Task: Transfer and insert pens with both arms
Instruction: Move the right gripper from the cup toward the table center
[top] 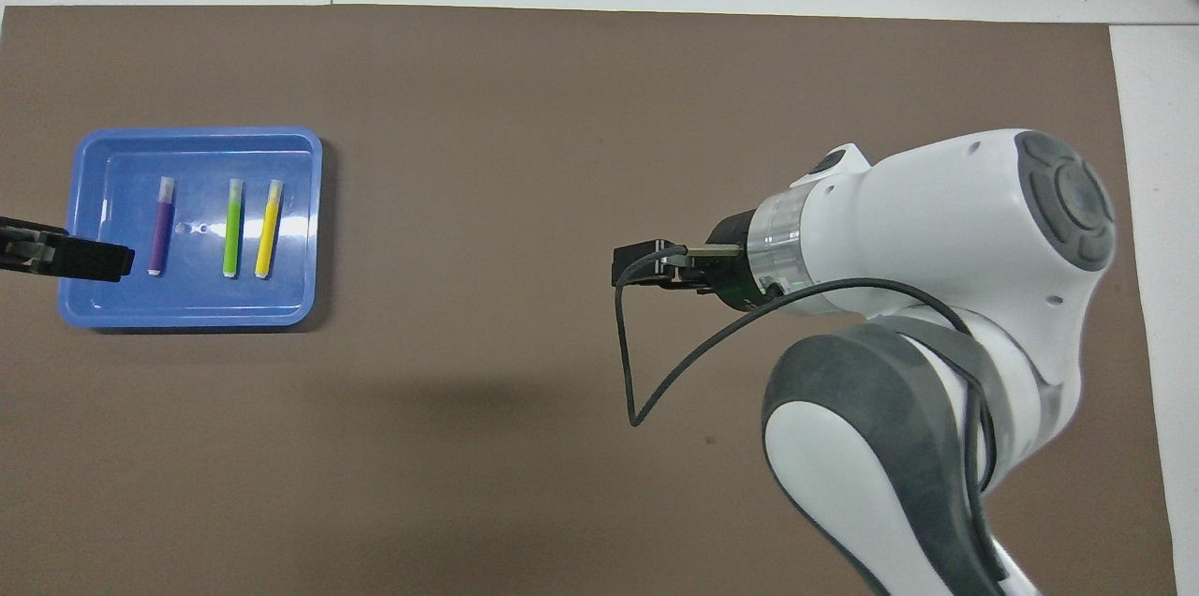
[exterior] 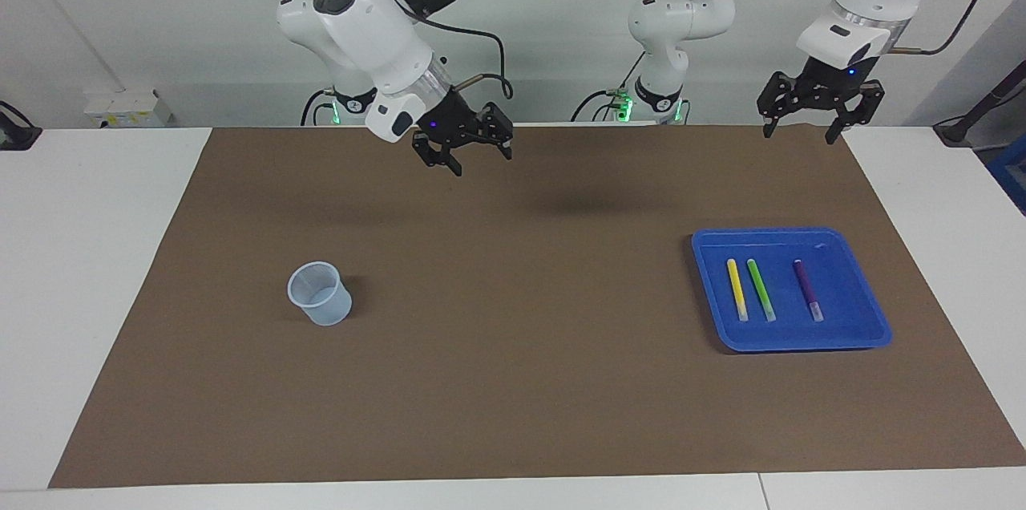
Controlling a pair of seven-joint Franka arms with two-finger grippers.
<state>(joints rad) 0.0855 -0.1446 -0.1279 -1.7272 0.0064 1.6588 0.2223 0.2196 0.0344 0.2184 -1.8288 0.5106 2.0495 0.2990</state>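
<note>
Three pens lie side by side in a blue tray (exterior: 801, 343) toward the left arm's end of the table: yellow (exterior: 737, 289), green (exterior: 761, 289) and purple (exterior: 807, 289). They also show in the overhead view: yellow (top: 269, 228), green (top: 232, 228), purple (top: 161, 226). My left gripper (exterior: 801, 131) is open and empty, raised high; from above it (top: 103, 260) covers the tray's (top: 187, 320) rim next to the purple pen. My right gripper (exterior: 481, 157) is open and empty, raised over the brown mat's middle (top: 629, 266).
A translucent pale blue cup (exterior: 319, 293) stands upright on the brown mat (exterior: 513, 382) toward the right arm's end; the right arm hides it in the overhead view. White table surface borders the mat.
</note>
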